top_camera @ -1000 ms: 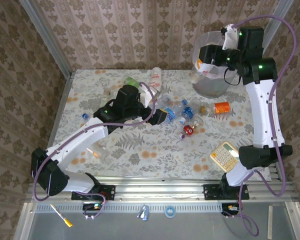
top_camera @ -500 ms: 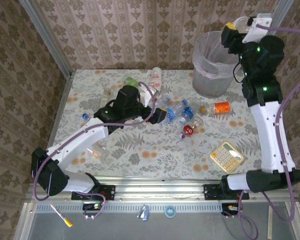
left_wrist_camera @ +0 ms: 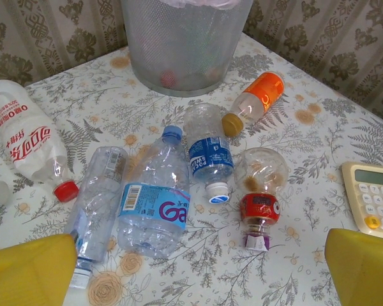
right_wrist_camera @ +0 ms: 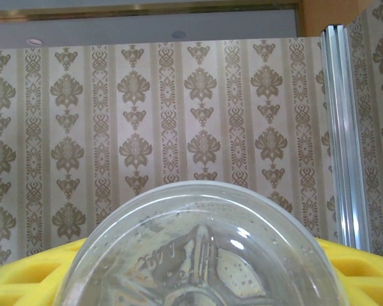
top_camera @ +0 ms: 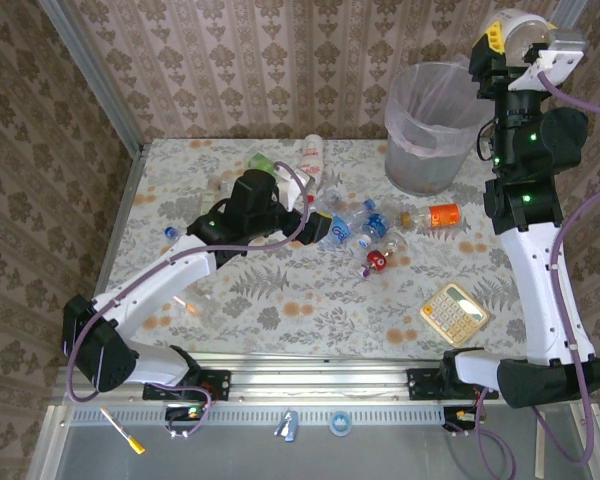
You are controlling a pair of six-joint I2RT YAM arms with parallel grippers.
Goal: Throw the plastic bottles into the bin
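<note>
A translucent bin stands at the far right corner of the floral bench. The right hand is raised high to the right of the rim, clamped on a clear plastic bottle. The drop appears to be in hand, likely needing a swing over the bin's mouth before release, while the left hand hovers wide open over the loose bottles mid-bench.

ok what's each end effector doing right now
left end effector: open, holding nothing
right end effector: shut on a clear plastic bottle
</note>
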